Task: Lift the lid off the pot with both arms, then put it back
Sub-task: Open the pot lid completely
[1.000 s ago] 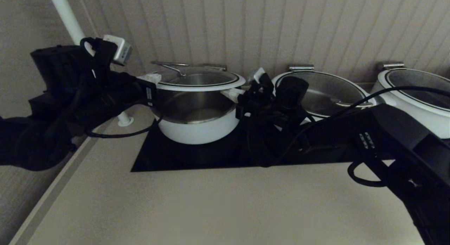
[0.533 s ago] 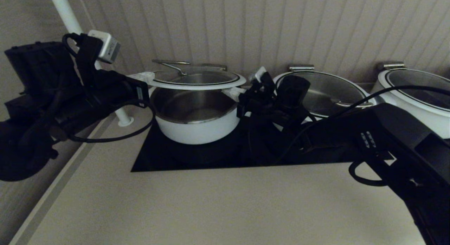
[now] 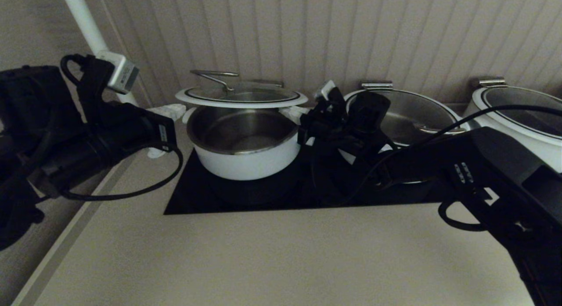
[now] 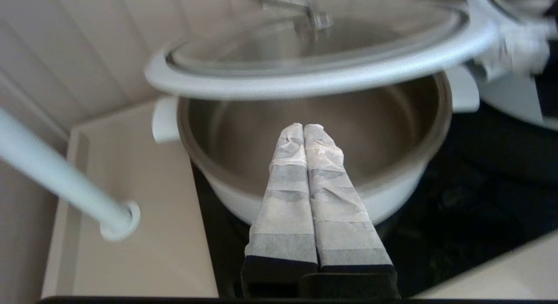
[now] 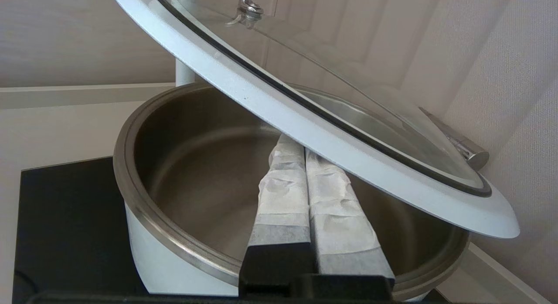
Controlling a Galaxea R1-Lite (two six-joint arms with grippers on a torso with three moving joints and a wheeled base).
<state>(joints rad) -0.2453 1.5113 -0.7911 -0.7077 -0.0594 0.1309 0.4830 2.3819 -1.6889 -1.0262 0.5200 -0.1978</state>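
Head view: left gripper (image 3: 169, 109), its fingers (image 4: 301, 182) pressed together, is beside the white steel-lined pot (image 3: 246, 154) on the black cooktop (image 3: 193, 198). White-rimmed glass lid (image 3: 241, 96) hangs above it. Right gripper (image 3: 295, 114), fingers (image 5: 305, 186) together, props the lid's rim.

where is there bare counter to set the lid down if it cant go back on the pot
The widest bare patch is the beige counter in front of the black cooktop. A narrower strip lies left of the cooktop toward the white pole. Around the pot it is crowded: both arms flank it, more pots to the right.
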